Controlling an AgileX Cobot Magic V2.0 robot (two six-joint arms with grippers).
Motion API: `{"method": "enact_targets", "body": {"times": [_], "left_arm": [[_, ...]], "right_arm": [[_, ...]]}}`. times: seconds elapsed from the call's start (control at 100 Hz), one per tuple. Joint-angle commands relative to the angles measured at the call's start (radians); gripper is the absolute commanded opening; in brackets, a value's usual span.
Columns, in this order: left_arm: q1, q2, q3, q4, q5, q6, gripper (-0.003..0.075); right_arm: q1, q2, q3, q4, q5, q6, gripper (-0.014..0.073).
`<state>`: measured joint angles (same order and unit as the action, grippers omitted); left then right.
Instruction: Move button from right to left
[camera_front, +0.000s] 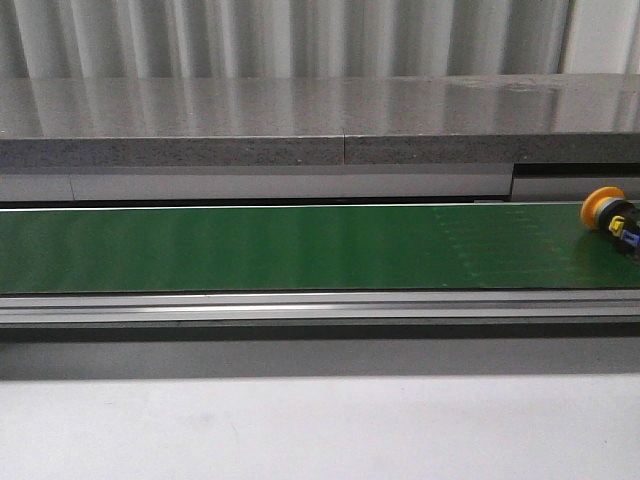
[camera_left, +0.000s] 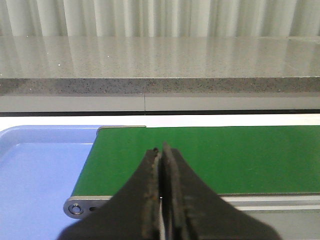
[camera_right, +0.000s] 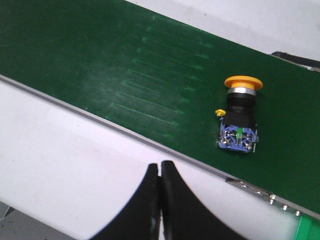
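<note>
On your far left sits a pale blue plastic tray (camera_left: 35, 175), just beside the left end of the long green conveyor belt (camera_front: 300, 248). The left black claw (camera_left: 161, 155) hovers in front of the belt with its fingers pressed together, holding nothing.

Moving right, the belt surface is bare until its right end. There you will find the small push-button with a round yellow mushroom head, black collar and clear-and-blue contact block (camera_right: 239, 117) — lying on its side on the belt. Its long axis runs roughly across the belt (head toward the grey stone ledge (camera_front: 320, 125), block toward the near rail).

The right black claw (camera_right: 160, 172) is the nearer one by far. It hangs over the white bench (camera_right: 65, 165) just in front of the belt, fingers also closed and empty; the button lies beyond it and to its right. Nothing stands between them — you would need to spread the fingers first.
</note>
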<state>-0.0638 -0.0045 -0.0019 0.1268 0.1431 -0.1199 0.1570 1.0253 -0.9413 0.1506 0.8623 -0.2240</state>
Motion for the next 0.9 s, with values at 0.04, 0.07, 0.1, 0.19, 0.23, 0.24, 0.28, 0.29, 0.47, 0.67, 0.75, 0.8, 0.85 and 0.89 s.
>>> {"method": "enact_targets", "body": {"times": [0.04, 0.07, 0.1, 0.19, 0.23, 0.24, 0.28, 0.29, 0.47, 0.67, 0.75, 0.8, 0.85, 0.89], "left_arm": [[-0.003, -0.036, 0.025, -0.001, -0.082, -0.007, -0.002], [-0.003, -0.036, 0.025, -0.001, -0.082, -0.007, -0.002], [-0.003, -0.036, 0.025, -0.001, -0.082, -0.007, -0.002], [-0.003, -0.036, 0.025, -0.001, -0.082, -0.007, -0.002], [-0.003, -0.036, 0.025, -0.001, -0.082, -0.007, -0.002], [-0.003, -0.036, 0.025, -0.001, -0.082, -0.007, -0.002], [-0.003, -0.036, 0.025, -0.001, -0.082, -0.007, -0.002], [-0.003, -0.036, 0.025, -0.001, -0.082, -0.007, -0.002], [-0.003, -0.036, 0.025, -0.001, -0.082, -0.007, -0.002], [-0.003, -0.036, 0.025, -0.001, -0.082, -0.007, -0.002], [-0.003, -0.036, 0.025, -0.001, -0.082, -0.007, -0.002], [-0.003, -0.036, 0.025, -0.001, -0.082, -0.007, -0.002], [-0.003, -0.036, 0.025, -0.001, -0.083, -0.007, -0.002], [-0.003, -0.036, 0.025, -0.001, -0.086, -0.007, -0.002]], "right_arm": [[0.015, -0.135, 0.048, 0.022, -0.071, -0.012, -0.0067], [0.015, -0.162, 0.065, 0.026, -0.073, -0.012, -0.0067], [0.015, -0.194, 0.082, 0.027, -0.074, -0.012, -0.0067], [0.015, -0.287, 0.136, 0.027, -0.075, -0.012, -0.0067], [0.015, -0.325, 0.163, 0.027, -0.076, -0.012, -0.0067], [0.015, -0.341, 0.172, 0.027, -0.076, -0.012, -0.0067], [0.015, -0.387, 0.195, 0.027, -0.076, -0.012, -0.0067], [0.015, -0.395, 0.204, 0.027, -0.076, -0.012, -0.0067], [0.015, -0.599, 0.326, 0.027, -0.1, -0.012, -0.0067], [0.015, -0.783, 0.417, 0.027, -0.123, -0.012, -0.0067], [0.015, -0.83, 0.444, 0.027, -0.141, -0.012, -0.0067], [0.015, -0.848, 0.455, 0.027, -0.154, -0.012, -0.0067], [0.015, -0.859, 0.463, 0.027, -0.167, -0.012, -0.0067], [0.015, -0.86, 0.468, 0.027, -0.177, -0.012, -0.0067]]}}
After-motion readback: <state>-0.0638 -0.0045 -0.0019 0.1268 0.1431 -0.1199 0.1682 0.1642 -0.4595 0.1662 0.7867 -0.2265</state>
